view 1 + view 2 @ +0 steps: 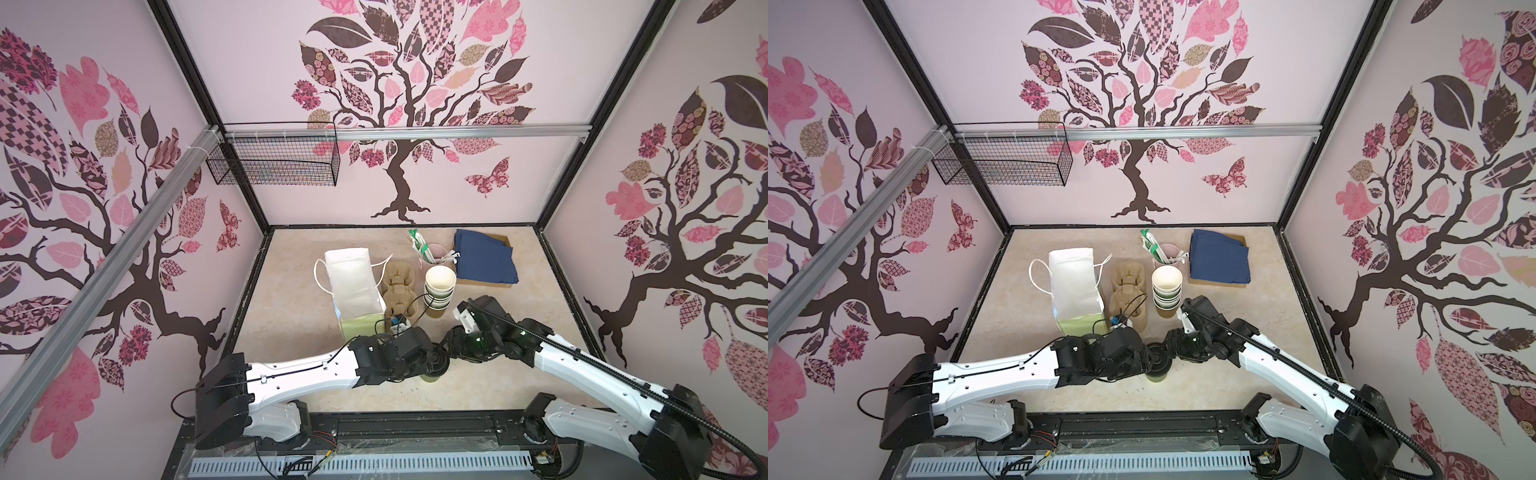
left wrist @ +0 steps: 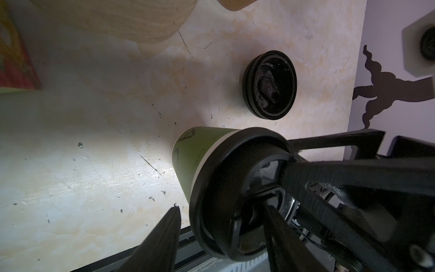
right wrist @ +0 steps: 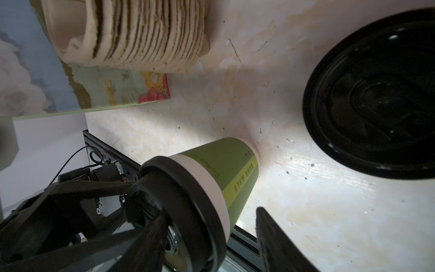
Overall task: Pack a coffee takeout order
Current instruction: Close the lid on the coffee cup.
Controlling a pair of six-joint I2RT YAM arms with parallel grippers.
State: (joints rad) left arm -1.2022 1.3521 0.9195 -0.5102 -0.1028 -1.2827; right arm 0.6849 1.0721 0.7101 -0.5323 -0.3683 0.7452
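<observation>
Olive-green tapered paper cup, black round lid fitted, upright on the scuffed beige marbled tabletop near its front edge. Part-open, gripping nothing: left hand and right hand straddle the lid rim. A glossy loose lid lies nearby, stacked pulp carriers beyond.

In both top views the black robot wrists hide much of the olive-green paper cup with black round lid; the right wrist view crops a loose black lid.
</observation>
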